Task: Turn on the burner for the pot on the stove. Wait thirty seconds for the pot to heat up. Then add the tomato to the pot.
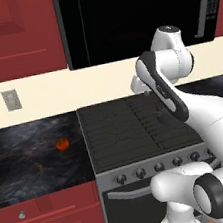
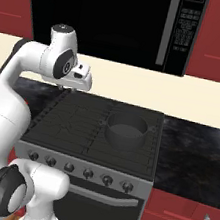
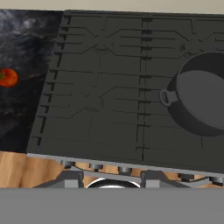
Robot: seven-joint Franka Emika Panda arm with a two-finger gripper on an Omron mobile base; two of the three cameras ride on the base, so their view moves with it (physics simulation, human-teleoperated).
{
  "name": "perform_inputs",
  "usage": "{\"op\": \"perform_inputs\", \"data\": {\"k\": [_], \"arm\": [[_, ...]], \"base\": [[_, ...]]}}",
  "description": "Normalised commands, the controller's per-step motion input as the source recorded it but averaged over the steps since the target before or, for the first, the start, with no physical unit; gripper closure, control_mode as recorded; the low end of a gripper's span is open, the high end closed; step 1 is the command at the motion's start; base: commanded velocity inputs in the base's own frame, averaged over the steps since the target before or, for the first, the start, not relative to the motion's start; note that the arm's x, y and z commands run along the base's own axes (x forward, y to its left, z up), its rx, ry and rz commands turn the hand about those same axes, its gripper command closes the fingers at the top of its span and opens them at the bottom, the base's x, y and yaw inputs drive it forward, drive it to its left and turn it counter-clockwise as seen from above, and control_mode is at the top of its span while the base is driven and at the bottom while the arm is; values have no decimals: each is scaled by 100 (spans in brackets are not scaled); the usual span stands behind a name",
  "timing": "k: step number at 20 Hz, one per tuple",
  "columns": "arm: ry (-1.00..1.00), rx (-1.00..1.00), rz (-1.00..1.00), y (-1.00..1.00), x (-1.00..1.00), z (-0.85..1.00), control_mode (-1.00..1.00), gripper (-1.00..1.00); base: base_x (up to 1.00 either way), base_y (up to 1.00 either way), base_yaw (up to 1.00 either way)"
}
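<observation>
Hanging high above the stove (image 2: 98,130), the fingers (image 2: 66,88) are spread open and hold nothing. The knobs (image 2: 87,173) sit low on the front, down and toward the robot. The tomato (image 1: 62,144) rests on the bench, left of the stove.

One stove (image 2: 79,122), one pot (image 2: 125,130), one tomato (image 1: 62,144), perhaps six knobs (image 2: 88,173).

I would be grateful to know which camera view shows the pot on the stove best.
The right base view shows it best: the whole pot sits open-topped on the stove, right of centre. The hand view crops the pot at the frame's right edge, though one side handle is clear. In the left base view the arm covers that spot.
</observation>
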Motion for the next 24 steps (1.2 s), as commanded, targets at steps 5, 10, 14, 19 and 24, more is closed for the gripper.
{"op": "perform_inputs", "data": {"k": [5,10,14,19,24], "arm": [[0,0,0,0,0,0,-100,-100],[0,0,0,0,-1,0,-100,-100],[0,0,0,-31,-12,-28,-100,-100],[0,0,0,-63,-27,-40,-100,-100],[0,1,0,-73,-30,-43,-100,-100]], "base": [[0,0,0],[0,0,0],[0,0,0],[0,0,0],[0,0,0]]}}
